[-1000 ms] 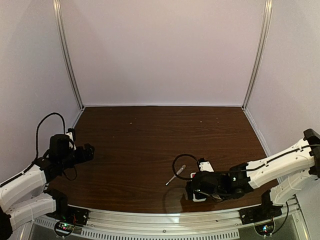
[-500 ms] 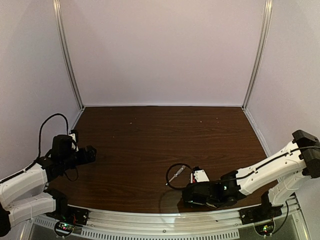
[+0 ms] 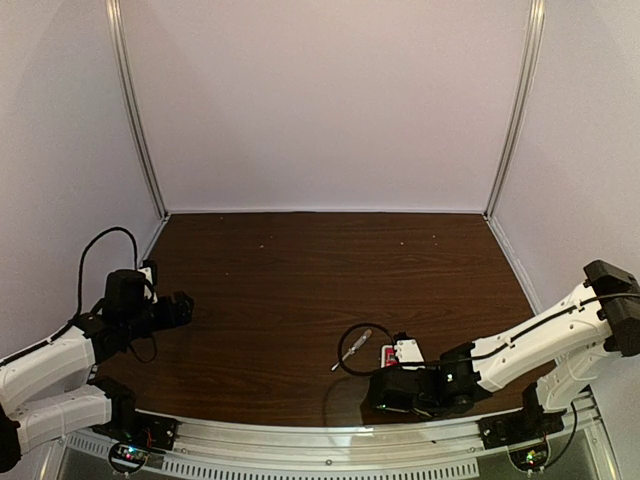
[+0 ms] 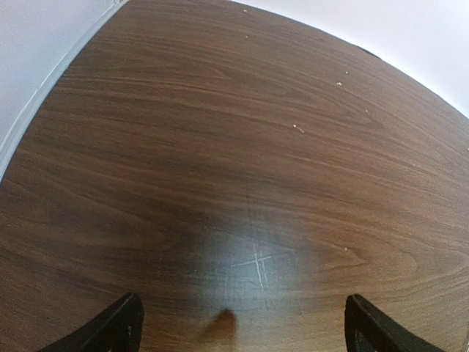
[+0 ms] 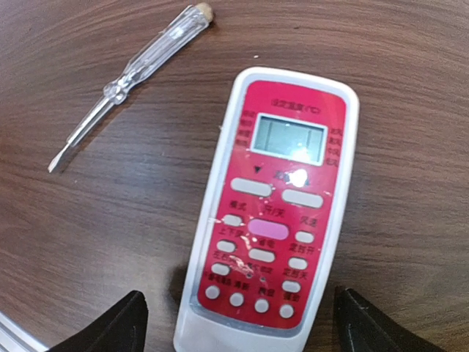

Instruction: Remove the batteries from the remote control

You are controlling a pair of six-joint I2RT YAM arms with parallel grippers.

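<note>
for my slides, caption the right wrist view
Open right pincer straddling the near end of the face-up remote control, screwdriver lying apart beside it.

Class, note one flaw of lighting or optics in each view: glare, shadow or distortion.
Top external: dim overall, the remote control tiny and poorly lit. Left wrist: pale glare on the table, grain lines bowed. Right wrist: small bright glint on the remote control's red face.
</note>
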